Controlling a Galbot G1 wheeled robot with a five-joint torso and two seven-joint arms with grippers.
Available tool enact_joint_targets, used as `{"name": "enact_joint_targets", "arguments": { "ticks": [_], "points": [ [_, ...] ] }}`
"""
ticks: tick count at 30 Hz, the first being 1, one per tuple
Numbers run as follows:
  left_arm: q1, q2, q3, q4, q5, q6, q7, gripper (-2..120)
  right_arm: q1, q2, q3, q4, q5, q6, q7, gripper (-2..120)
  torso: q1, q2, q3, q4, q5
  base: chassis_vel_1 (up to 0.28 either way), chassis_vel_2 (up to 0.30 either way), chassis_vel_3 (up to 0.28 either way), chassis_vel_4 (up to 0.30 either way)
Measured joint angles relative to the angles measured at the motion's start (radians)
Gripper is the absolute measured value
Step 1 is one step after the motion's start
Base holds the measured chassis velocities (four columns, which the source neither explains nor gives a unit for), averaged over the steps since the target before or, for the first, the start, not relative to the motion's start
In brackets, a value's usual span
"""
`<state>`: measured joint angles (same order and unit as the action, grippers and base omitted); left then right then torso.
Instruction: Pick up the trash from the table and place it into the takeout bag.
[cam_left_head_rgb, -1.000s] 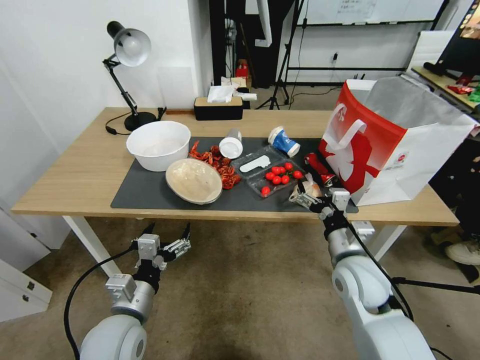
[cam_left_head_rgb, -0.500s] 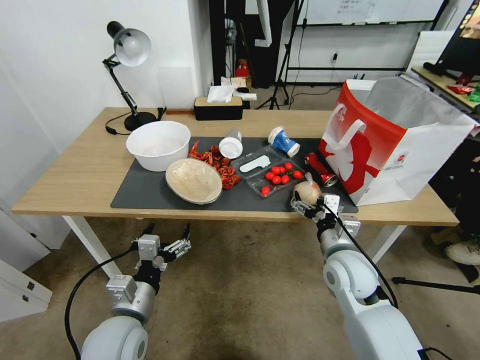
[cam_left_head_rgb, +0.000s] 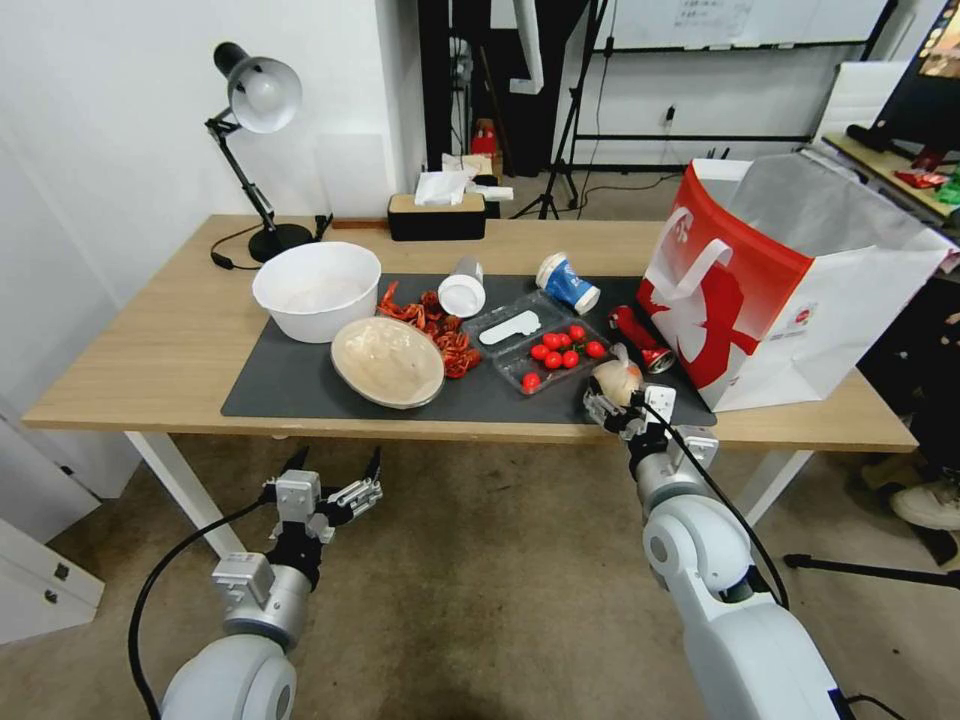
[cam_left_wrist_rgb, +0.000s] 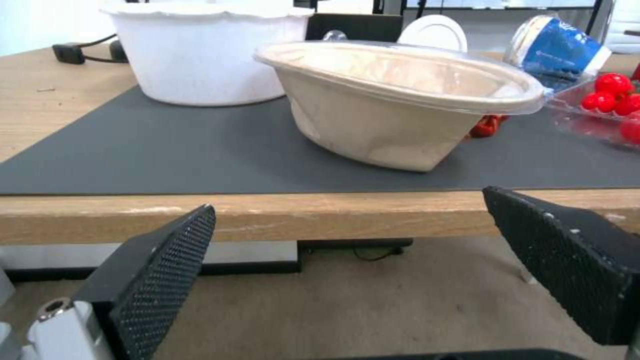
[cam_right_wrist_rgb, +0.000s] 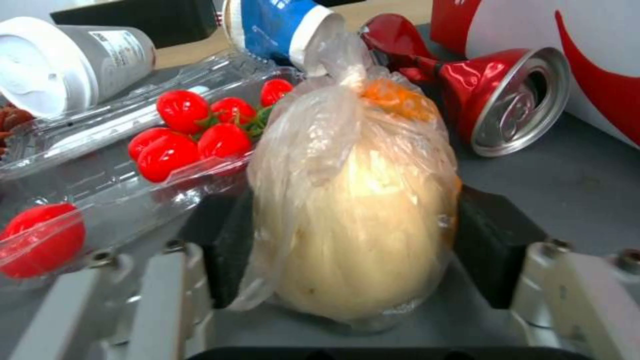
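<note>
The clear plastic bag with a tan lump (cam_left_head_rgb: 615, 379) sits at the near right edge of the dark grey mat on the light-wood tabletop (cam_left_head_rgb: 150, 370), in the right gripper (cam_left_head_rgb: 618, 408); the left gripper (cam_left_head_rgb: 322, 492) hangs below. Left wrist view: fingers (cam_left_wrist_rgb: 160, 260) spread wide. Right wrist view: black pads pinch the bag. The grasp looks made; next calls for lifting toward the red-and-white paper takeout bag (cam_left_head_rgb: 770, 290).
</note>
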<state>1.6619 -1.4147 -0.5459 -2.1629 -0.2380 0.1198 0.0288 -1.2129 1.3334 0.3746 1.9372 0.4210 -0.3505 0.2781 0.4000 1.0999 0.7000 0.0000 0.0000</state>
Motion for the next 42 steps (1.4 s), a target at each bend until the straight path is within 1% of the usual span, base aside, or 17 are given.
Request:
{"name": "enact_joint_targets", "arguments": {
  "ticks": [4,5,11,13,15,18,19,21,22,24,25,27,28,31,37,40,42],
  "points": [
    [0.001,0.002,-0.001,0.001,0.000,-0.002,-0.002,100,-0.012,-0.007,0.005,0.015,0.000,0.000,-0.029,46,0.000,0.000,0.000,0.0000,0.0001,0.000,0.000,0.000,0.000],
    [0.001,0.002,-0.001,0.001,0.000,-0.002,-0.002,100,-0.012,-0.007,0.005,0.015,0.000,0.000,-0.029,46,0.000,0.000,0.000,0.0000,0.0001,0.000,0.000,0.000,0.000],
    [0.002,0.004,-0.002,-0.002,-0.001,-0.006,-0.003,100,-0.041,-0.048,0.028,0.100,-0.022,0.000,-0.129,27,0.000,0.000,0.000,-0.0001,0.0000,0.000,0.000,0.000,0.000],
    [0.003,0.004,-0.002,-0.004,-0.001,-0.007,-0.005,100,-0.048,-0.088,0.047,0.160,-0.028,0.000,-0.188,18,0.000,0.000,0.000,-0.0001,0.0003,0.000,0.000,0.000,0.000],
    [0.003,0.004,-0.002,-0.005,-0.001,-0.008,-0.008,100,-0.047,-0.106,0.056,0.184,-0.024,0.000,-0.206,15,0.000,0.000,0.000,0.0001,0.0002,0.000,0.000,0.000,0.000],
    [0.006,0.003,-0.007,-0.006,0.003,-0.014,-0.018,100,0.018,-0.226,0.093,0.268,0.116,0.000,-0.214,6,0.000,0.000,0.000,-0.0002,0.0002,0.000,0.000,0.000,0.000],
    [0.006,0.003,-0.007,-0.006,0.003,-0.014,-0.018,100,0.018,-0.226,0.093,0.268,0.116,0.000,-0.214,6,0.000,0.000,0.000,-0.0002,0.0002,0.000,0.000,0.000,0.000],
    [0.007,0.001,-0.008,-0.006,0.007,-0.016,-0.018,100,0.111,-0.302,0.101,0.266,0.212,0.000,-0.175,6,0.000,0.000,0.000,0.0001,0.0003,0.000,0.000,0.000,0.000],
    [0.007,0.001,-0.008,-0.006,0.007,-0.016,-0.018,100,0.111,-0.302,0.101,0.266,0.212,0.000,-0.175,6,0.000,0.000,0.000,0.0001,0.0003,0.000,0.000,0.000,0.000],
    [0.008,-0.003,-0.009,-0.006,0.011,-0.016,-0.017,100,0.243,-0.385,0.108,0.215,0.284,0.001,-0.105,6,0.000,0.000,0.000,0.0005,0.0004,0.000,0.000,0.000,0.000],
    [0.008,-0.003,-0.009,-0.006,0.011,-0.016,-0.017,100,0.243,-0.385,0.108,0.215,0.284,0.001,-0.105,6,0.000,0.000,0.000,0.0005,0.0004,0.000,0.000,0.000,0.000],
    [0.011,-0.007,-0.010,-0.007,0.017,-0.016,-0.015,100,0.366,-0.450,0.123,0.144,0.334,0.002,-0.005,6,0.000,0.000,0.000,0.0002,0.0000,0.000,0.000,0.000,0.000],
    [0.011,-0.007,-0.010,-0.007,0.017,-0.016,-0.015,100,0.366,-0.450,0.123,0.144,0.334,0.002,-0.005,6,0.000,0.000,0.000,0.0002,0.0000,0.000,0.000,0.000,0.000],
    [0.012,-0.011,-0.011,-0.012,0.018,-0.016,-0.013,100,0.437,-0.495,0.146,0.077,0.393,-0.019,0.102,6,0.000,0.000,0.000,-0.0001,0.0000,0.000,0.000,0.000,0.000],
    [0.008,-0.018,-0.007,-0.013,0.024,-0.012,-0.014,100,0.427,-0.503,0.139,0.071,0.416,-0.092,0.213,6,0.000,0.000,0.000,-0.0002,0.0003,0.000,0.000,0.000,0.000],
    [0.008,-0.018,-0.008,-0.010,0.039,-0.019,-0.014,100,0.422,-0.502,0.136,0.072,0.410,-0.109,0.229,10,0.000,0.000,0.000,0.0001,0.0002,0.000,0.000,0.000,0.000],
    [0.009,-0.017,-0.014,-0.014,0.044,-0.025,-0.014,100,0.421,-0.505,0.133,0.068,0.403,-0.118,0.231,19,0.000,0.000,0.000,0.0000,0.0001,0.000,0.000,0.000,0.000]
  ]
}}
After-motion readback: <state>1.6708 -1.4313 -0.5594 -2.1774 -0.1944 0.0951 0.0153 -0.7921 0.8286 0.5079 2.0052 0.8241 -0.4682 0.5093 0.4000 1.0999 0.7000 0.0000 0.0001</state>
